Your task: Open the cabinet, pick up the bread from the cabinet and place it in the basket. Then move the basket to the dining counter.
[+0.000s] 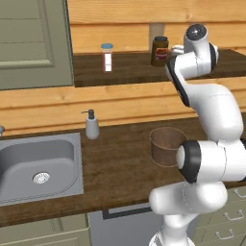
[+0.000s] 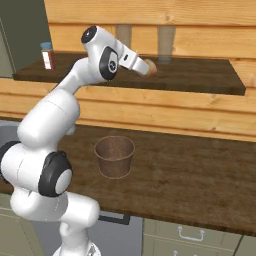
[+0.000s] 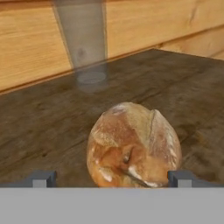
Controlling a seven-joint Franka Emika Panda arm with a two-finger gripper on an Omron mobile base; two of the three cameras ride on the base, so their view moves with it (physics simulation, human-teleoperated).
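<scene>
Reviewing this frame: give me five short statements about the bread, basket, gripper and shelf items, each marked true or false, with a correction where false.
1. The bread lies on the dark shelf board of the cabinet. True.
2. The gripper is shut on the bread. False: its fingertips stand wide apart, one on each side of the loaf, not closed on it.
3. The basket already holds the bread. False: the basket stands on the worktop below the shelf, with nothing visible inside.
4. A dark jar and a small bottle stand on the shelf. True.
5. The soap dispenser stands inside the sink. False: it stands on the worktop beside the sink.
</scene>
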